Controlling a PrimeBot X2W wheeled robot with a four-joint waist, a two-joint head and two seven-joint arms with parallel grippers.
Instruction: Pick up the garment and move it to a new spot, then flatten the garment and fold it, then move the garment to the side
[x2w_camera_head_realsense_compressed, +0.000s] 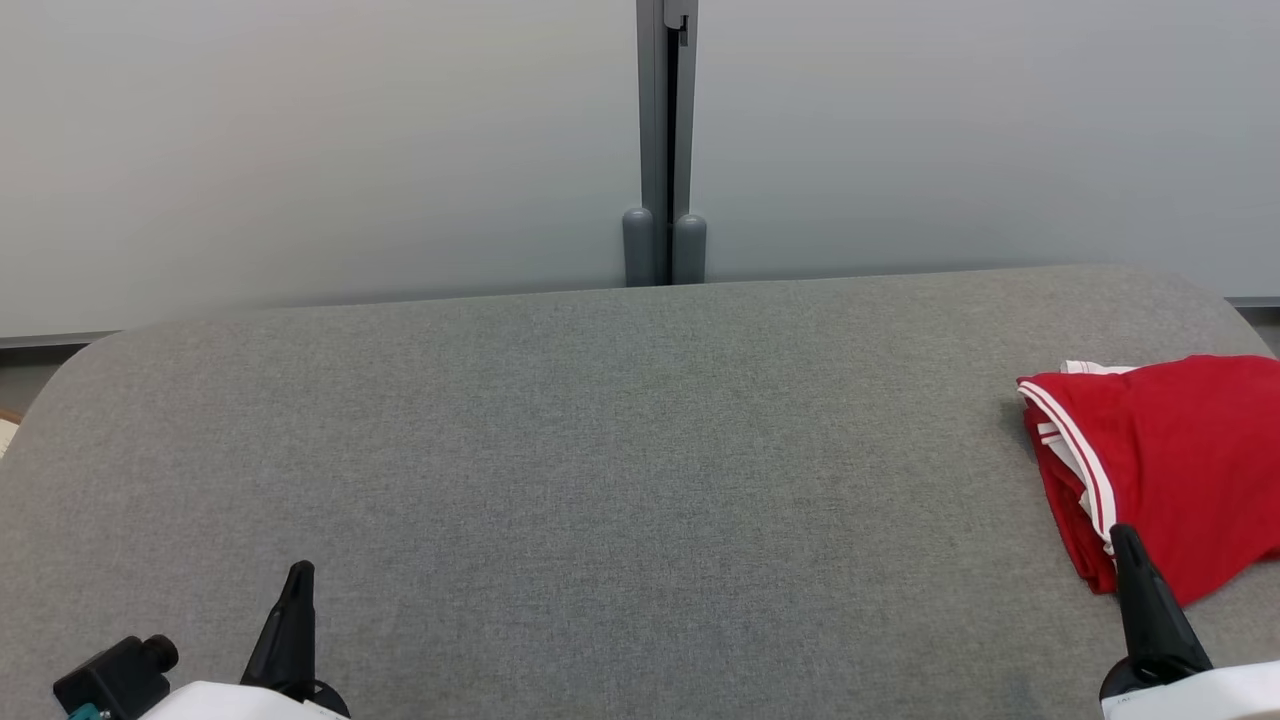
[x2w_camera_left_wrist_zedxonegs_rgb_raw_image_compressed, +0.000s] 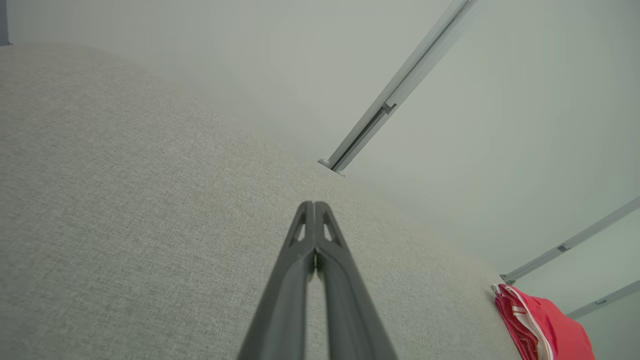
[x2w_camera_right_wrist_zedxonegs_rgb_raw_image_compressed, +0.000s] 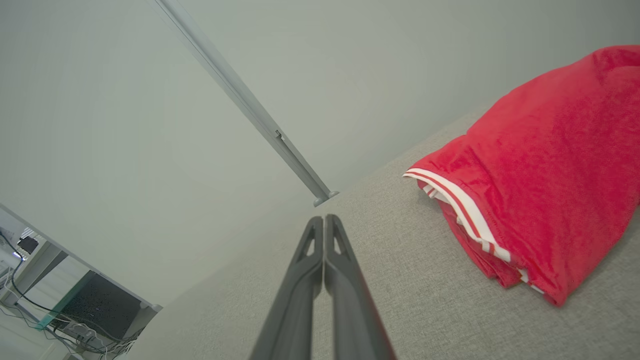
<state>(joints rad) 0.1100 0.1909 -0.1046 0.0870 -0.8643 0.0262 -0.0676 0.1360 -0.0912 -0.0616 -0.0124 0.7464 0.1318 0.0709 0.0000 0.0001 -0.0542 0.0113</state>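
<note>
Grey woven cloth covers the wide counter (x2w_camera_head_realsense_compressed: 600, 450) with rounded corners, and behind it you see pale wall panels (x2w_camera_head_realsense_compressed: 300, 150) joined by a grey post (x2w_camera_head_realsense_compressed: 664, 150).

In the head view the garment (x2w_camera_head_realsense_compressed: 1170, 460), red with white stripes, lies at the far right of the counter as a compact folded packet, and the picture edge cuts it. The left tool (x2w_camera_head_realsense_compressed: 298, 575) stands at the lower left over bare cloth, well apart from the garment. The right tool (x2w_camera_head_realsense_compressed: 1125, 540) stands at the lower right, and its tip shows in front of the near edge of the garment. From here you cannot tell if it touches.

In the left wrist view its two fingers (x2w_camera_left_wrist_zedxonegs_rgb_raw_image_compressed: 295, 265) are pressed together to the tip and nothing is between them. The garment is small at the lower right corner, far from this tool.

In the right wrist view the fingers (x2w_camera_right_wrist_zedxonegs_rgb_raw_image_compressed: 305, 270) are also fully together and hold nothing. They point past the left side of the garment, beside it and not on it. A desk (x2w_camera_right_wrist_zedxonegs_rgb_raw_image_compressed: 95, 305) with cables shows low at the left.

I judge that the garment is folded and set aside, so the task looks almost finished, and the empty tools are kept low, out of the way.
</note>
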